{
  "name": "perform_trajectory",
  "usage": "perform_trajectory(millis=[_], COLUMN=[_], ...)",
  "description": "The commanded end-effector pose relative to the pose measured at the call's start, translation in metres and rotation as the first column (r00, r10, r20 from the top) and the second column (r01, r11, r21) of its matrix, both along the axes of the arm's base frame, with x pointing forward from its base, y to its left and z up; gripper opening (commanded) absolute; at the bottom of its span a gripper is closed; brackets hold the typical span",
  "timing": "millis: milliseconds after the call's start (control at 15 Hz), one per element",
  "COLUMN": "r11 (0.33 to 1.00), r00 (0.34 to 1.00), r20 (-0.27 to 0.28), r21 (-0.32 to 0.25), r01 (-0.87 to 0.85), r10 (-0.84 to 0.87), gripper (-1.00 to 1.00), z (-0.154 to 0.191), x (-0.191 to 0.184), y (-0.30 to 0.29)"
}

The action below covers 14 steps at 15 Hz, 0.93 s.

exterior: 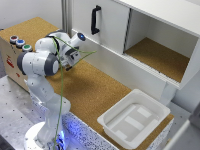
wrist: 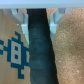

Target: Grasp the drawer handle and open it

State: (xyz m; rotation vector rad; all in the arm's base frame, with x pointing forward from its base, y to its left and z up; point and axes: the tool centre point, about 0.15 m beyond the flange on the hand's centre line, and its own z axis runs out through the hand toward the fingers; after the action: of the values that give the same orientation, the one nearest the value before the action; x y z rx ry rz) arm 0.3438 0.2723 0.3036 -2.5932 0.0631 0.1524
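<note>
Seen from my remote station, the tall white cabinet (exterior: 112, 25) stands beyond the gripper (exterior: 69, 61), its front panel covering only the left part. The white Franka arm (exterior: 42, 62) is folded at the elbow, wrist bent down over the cork-covered counter (exterior: 95, 90). In the wrist view the fingers (wrist: 55, 17) stand wide apart, holding nothing. The black vertical bar handle (exterior: 95, 20) sits well apart from the tool, above and beyond it.

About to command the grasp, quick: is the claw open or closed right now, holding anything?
Claw: open, holding nothing; its pale fingertips straddle a dark vertical strip.
</note>
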Motion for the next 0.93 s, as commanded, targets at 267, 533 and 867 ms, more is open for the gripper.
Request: perform_trajectory(millis=[267, 533, 867], r11=[0.999, 0.998, 0.997], r00=[0.999, 0.999, 0.997], r20=[-0.004, 0.006, 0.014], r21=[0.04, 0.039, 0.032], r01=[0.033, 0.046, 0.069], r10=[-0.033, -0.046, -0.07], gripper=[-1.0, -1.0, -1.0], z=[-0.035, -0.033, -0.032], x=[0.022, 0.028, 0.032], y=[-0.043, -0.054, -0.071])
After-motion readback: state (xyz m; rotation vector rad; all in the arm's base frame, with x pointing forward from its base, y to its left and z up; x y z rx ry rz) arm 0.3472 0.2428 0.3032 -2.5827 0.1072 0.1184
